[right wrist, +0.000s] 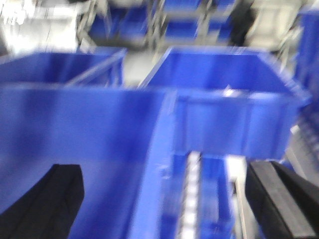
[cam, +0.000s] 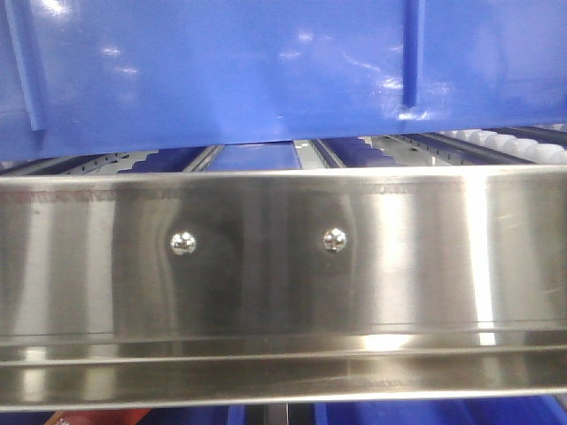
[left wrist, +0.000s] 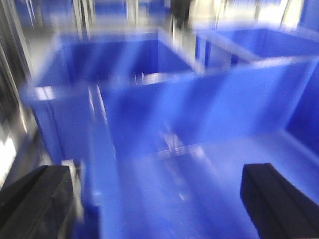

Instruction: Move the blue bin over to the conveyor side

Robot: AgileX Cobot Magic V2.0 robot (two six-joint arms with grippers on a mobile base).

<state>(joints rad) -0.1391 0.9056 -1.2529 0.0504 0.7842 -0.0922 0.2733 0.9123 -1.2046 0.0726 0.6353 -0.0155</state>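
Observation:
The blue bin (cam: pixel 266 62) fills the top of the front view, its glossy ribbed wall resting on the roller rack. The left wrist view is blurred; my left gripper (left wrist: pixel 157 204) is open, with its fingers (left wrist: pixel 35 199) wide apart and the bin's side wall (left wrist: pixel 102 164) standing between them, above the bin's floor (left wrist: pixel 199 169). My right gripper (right wrist: pixel 169 204) is open too, and the bin's other side wall (right wrist: pixel 154 174) stands between its fingers (right wrist: pixel 284 199). The conveyor rollers are in view.
A shiny steel rail (cam: pixel 283 266) with two screws crosses the front view, with white and blue rollers (cam: pixel 496 142) behind it. Other blue crates stand beyond the bin (left wrist: pixel 124 64) (right wrist: pixel 229 74). A roller strip (right wrist: pixel 192 199) lies beside the bin. Something red (cam: pixel 80 416) shows below the rail.

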